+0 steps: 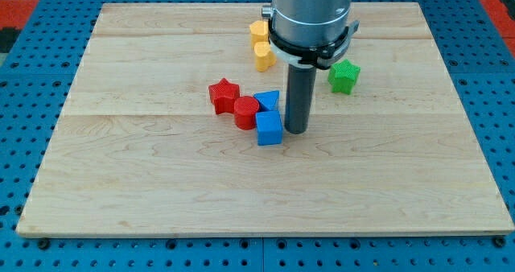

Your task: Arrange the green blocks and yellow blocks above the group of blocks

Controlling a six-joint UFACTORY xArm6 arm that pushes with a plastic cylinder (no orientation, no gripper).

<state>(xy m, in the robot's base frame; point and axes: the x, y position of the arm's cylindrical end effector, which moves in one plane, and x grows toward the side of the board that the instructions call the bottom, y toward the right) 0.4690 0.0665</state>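
My tip [295,131] rests on the board just right of the blue cube [269,129], close to or touching it. A blue triangular block [268,101] sits just above the cube. A red cylinder [246,112] and a red star [224,94] lie to their left, forming one tight group. Two yellow blocks [259,31] [264,56] stand above the group, near the arm's body. A green star [344,76] lies to the right of the rod. Part of the board behind the arm is hidden.
The wooden board [161,183] lies on a blue perforated table [24,103]. The arm's grey body [312,14] hangs over the board's upper middle.
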